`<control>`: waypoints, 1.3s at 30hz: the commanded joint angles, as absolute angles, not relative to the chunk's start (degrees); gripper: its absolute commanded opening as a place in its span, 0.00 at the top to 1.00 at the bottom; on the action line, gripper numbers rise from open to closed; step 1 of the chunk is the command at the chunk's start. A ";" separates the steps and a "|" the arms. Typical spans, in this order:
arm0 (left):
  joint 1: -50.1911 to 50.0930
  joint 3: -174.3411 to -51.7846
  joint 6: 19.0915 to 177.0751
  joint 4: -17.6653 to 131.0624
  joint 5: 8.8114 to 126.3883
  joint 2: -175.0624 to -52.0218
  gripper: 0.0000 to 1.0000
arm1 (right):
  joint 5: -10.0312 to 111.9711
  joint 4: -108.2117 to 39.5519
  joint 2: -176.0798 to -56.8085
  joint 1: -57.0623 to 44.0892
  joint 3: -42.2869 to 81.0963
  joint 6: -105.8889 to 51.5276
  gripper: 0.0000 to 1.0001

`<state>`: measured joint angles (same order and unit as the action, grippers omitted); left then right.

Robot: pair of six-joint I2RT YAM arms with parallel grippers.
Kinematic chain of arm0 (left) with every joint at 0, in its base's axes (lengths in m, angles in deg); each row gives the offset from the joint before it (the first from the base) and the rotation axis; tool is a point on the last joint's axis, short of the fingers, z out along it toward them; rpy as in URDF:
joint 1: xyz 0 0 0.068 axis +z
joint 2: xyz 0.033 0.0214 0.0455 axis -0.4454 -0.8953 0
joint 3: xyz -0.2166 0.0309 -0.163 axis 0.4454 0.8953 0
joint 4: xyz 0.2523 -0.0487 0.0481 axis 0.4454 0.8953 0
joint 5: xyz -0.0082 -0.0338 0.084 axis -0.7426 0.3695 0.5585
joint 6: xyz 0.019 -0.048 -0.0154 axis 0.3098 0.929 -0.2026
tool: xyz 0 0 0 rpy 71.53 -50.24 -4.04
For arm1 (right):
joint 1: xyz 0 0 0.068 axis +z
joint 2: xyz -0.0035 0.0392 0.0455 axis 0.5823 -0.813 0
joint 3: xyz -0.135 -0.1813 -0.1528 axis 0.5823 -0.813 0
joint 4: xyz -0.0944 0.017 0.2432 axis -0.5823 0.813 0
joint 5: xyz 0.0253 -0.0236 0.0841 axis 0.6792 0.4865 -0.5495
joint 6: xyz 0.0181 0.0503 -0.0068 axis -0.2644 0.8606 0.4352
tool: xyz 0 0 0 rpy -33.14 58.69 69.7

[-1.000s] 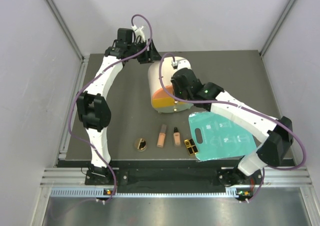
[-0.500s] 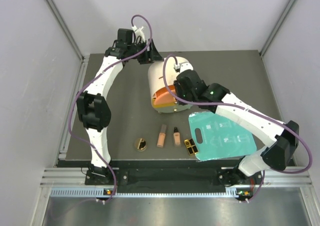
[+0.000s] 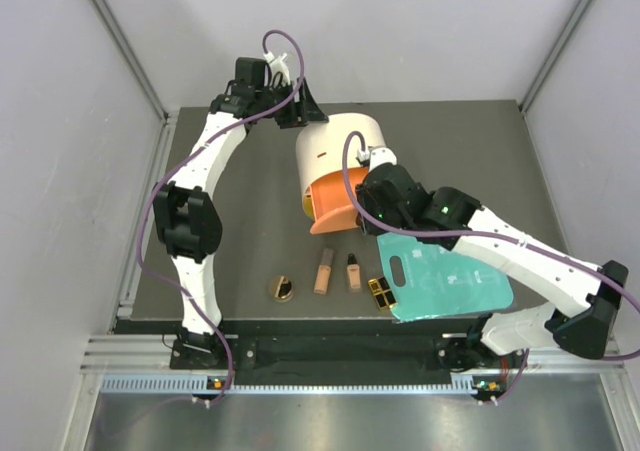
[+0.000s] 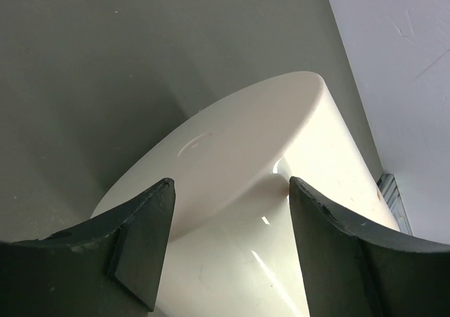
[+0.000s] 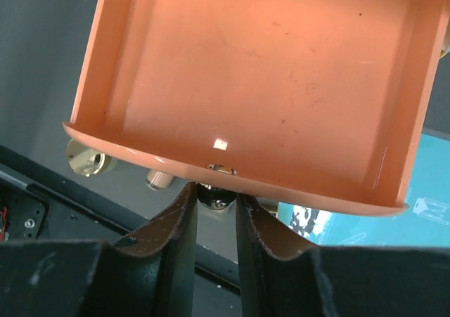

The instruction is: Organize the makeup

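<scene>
The left gripper, jaws still parted, sits behind the cream box, whose orange drawer now stands pulled out by the right gripper pinching its knob, ready for the makeup lying in a row on the table.

Tabletop: dark, matte.
- Far centre: cream box, with orange drawer drawn out toward the near edge.
- Near row, left to right: round gold-rimmed compact; peach tube; second tube, parallel and apart; black-and-gold piece, just beside the teal board.
</scene>
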<state>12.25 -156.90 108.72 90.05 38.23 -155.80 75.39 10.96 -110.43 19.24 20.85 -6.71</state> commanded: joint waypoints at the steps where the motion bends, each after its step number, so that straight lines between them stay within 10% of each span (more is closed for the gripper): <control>1: 11.77 -155.06 106.98 91.41 40.09 -156.70 0.29 | 75.40 11.13 -107.79 21.34 19.80 -4.11 0.99; 14: 11.77 -154.63 105.75 92.99 40.44 -155.91 0.29 | 79.27 8.84 -110.60 21.34 20.06 -5.70 0.92; 25: 11.77 -153.39 105.84 92.55 41.32 -154.94 0.28 | 78.30 9.98 -105.33 21.34 16.37 -3.50 0.37; 39: 11.77 -152.95 106.45 91.76 42.37 -153.89 0.25 | 74.70 14.02 -92.69 21.95 6.10 -3.58 0.28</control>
<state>12.28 -154.76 108.85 88.78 38.52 -154.75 76.37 11.99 -97.62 20.61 9.94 -3.71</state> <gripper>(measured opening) 0.745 0.718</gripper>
